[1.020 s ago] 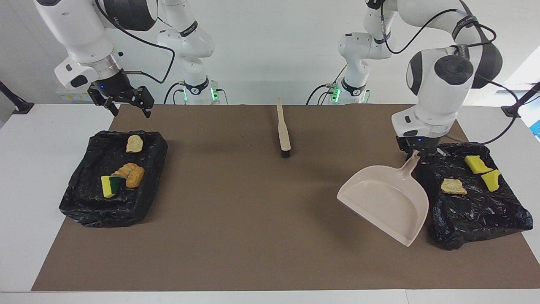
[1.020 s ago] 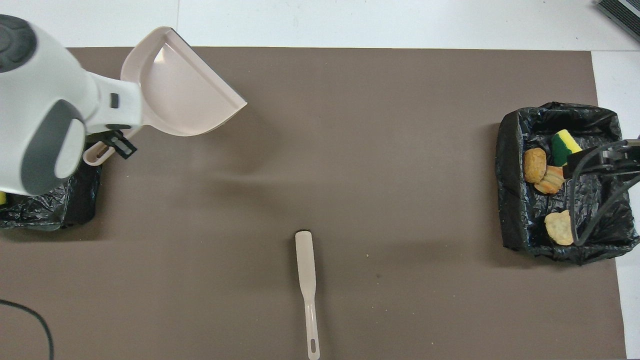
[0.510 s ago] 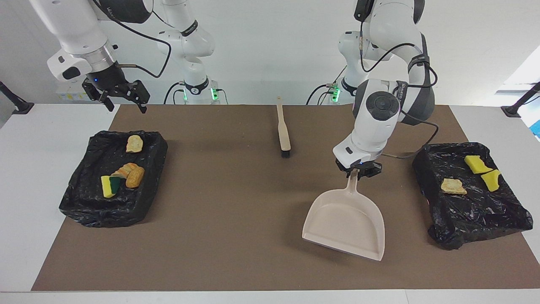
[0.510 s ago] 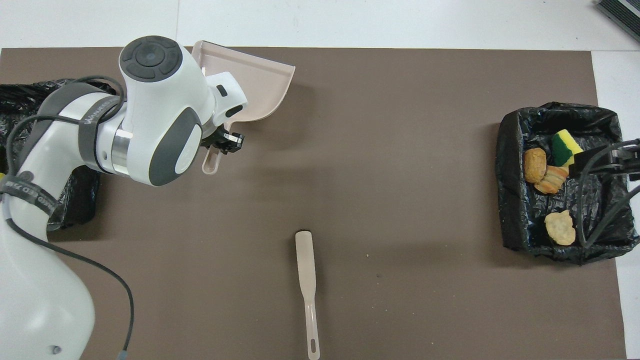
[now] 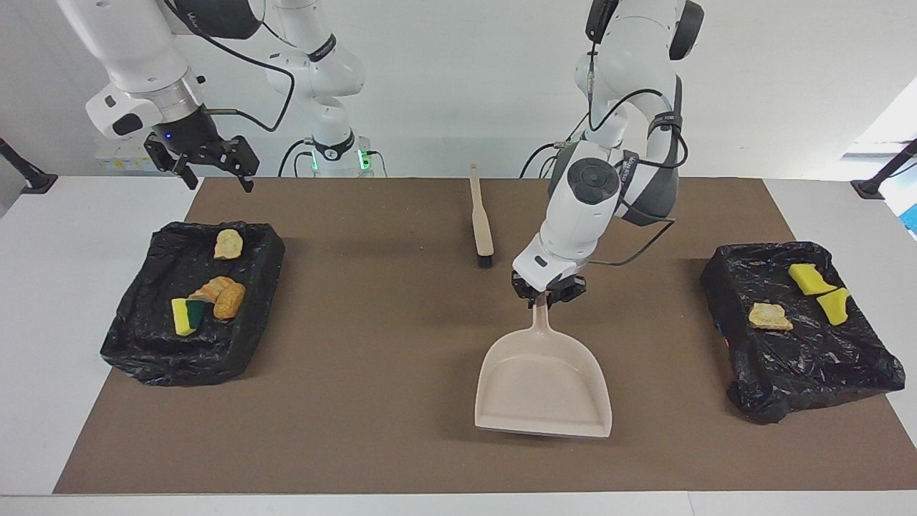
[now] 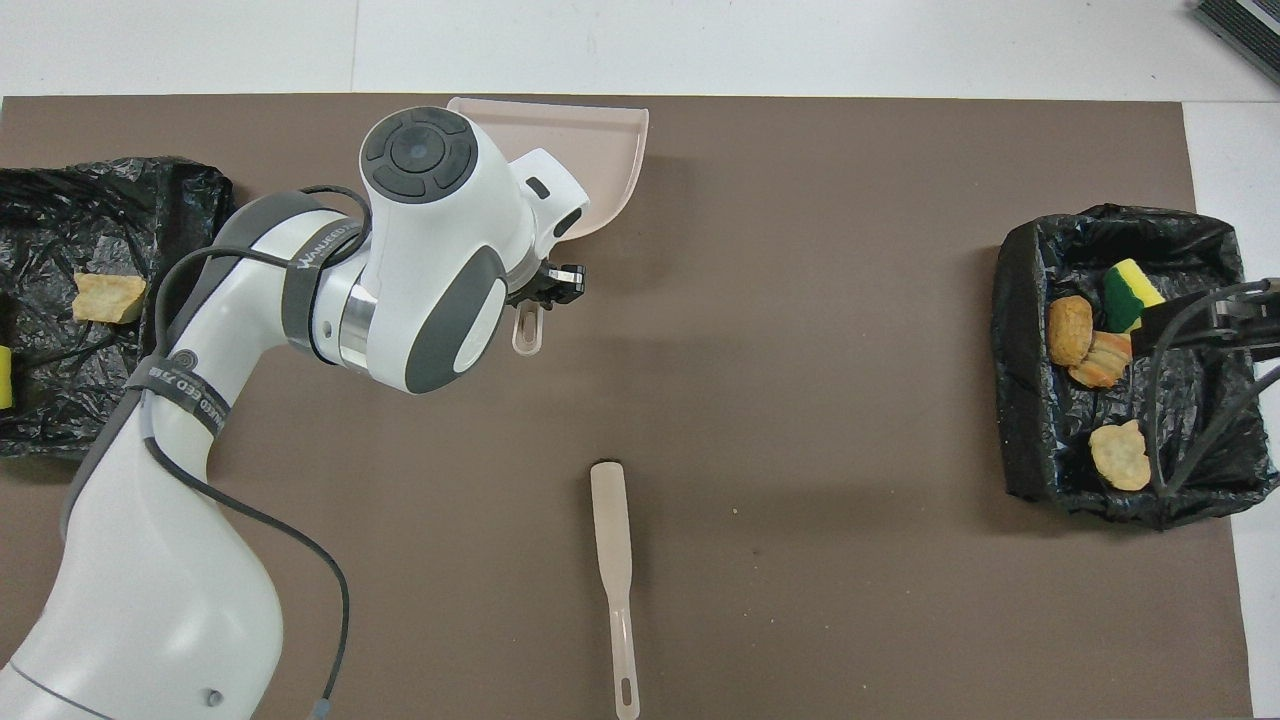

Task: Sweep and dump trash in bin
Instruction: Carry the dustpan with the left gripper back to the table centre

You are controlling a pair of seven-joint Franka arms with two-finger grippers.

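Note:
My left gripper is shut on the handle of the beige dustpan, which it holds low over the middle of the mat, mouth away from the robots. In the overhead view the arm covers part of the dustpan. All the trash lies in two black-lined bins. The bin at the right arm's end holds a tan lump, orange-brown lumps and a yellow-and-green sponge. The bin at the left arm's end holds yellow sponge pieces and a tan scrap. My right gripper hangs open and empty, high over its bin.
The beige brush with black bristles lies on the brown mat near the robots, handle toward them. White tabletop borders the mat at both ends.
My left arm has carried the dustpan from beside the bin at its end to over the middle of the mat, turning its mouth away from the robots. The right gripper has barely shifted.

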